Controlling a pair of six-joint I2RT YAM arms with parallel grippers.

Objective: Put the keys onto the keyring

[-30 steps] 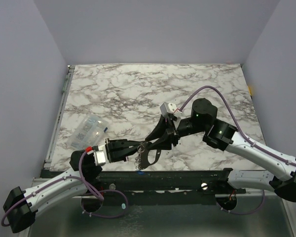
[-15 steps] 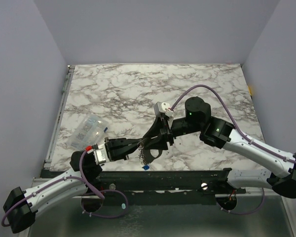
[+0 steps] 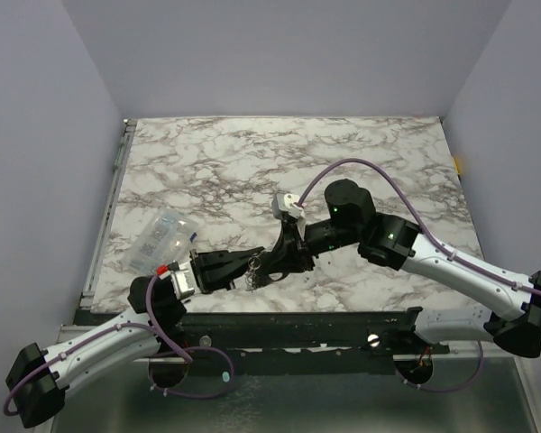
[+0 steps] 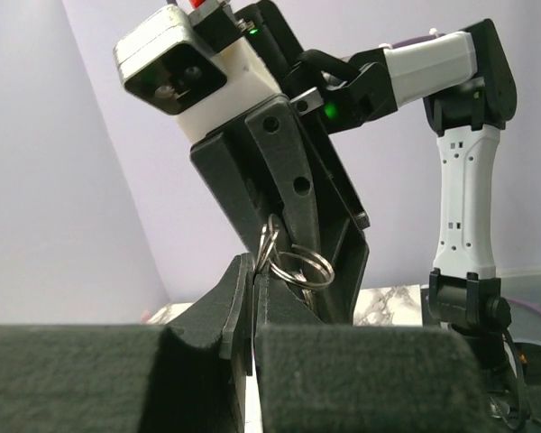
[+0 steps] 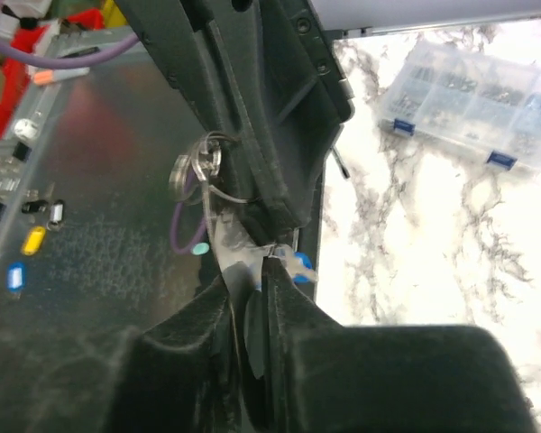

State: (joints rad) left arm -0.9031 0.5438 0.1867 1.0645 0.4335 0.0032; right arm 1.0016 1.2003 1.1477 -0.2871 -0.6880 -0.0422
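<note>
Roughly midway, by my read: nothing shows a key definitely on the keyring (image 5: 219,219) yet.

Marble table (image 3: 207,162): both arms reach in over its near edge and meet nose to nose, high up, just L of centre. The L arm (image 3: 99,347) comes in from the near-L corner; the R arm (image 3: 451,266) sweeps across from the R. On the L side sits a clear box (image 3: 162,236), apart from the work.

L gripper (image 4: 253,271): fingers pressed together, pinching the keyring's wire loop, which sticks up out of the tips. R gripper (image 5: 246,284): clamped too, on a flat silvery strip of the same keyring. So the keyring is held off the table betw. the two grippers, one grip on each part.

Look of it: silvery-grey, a thin flat band w/ a small round wire loop at one end. The beaded chain (image 3: 251,276) hangs free beneath, over the table.

Keys: the blue key (image 5: 297,264) shows as a small blue bit just beside the R fingertips, close against the strip. Threaded or only alongside, can't tell. No mint key made out for sure in any view.

Left to do, prob.: confirm blue is on, fetch mint, thread it.
</note>
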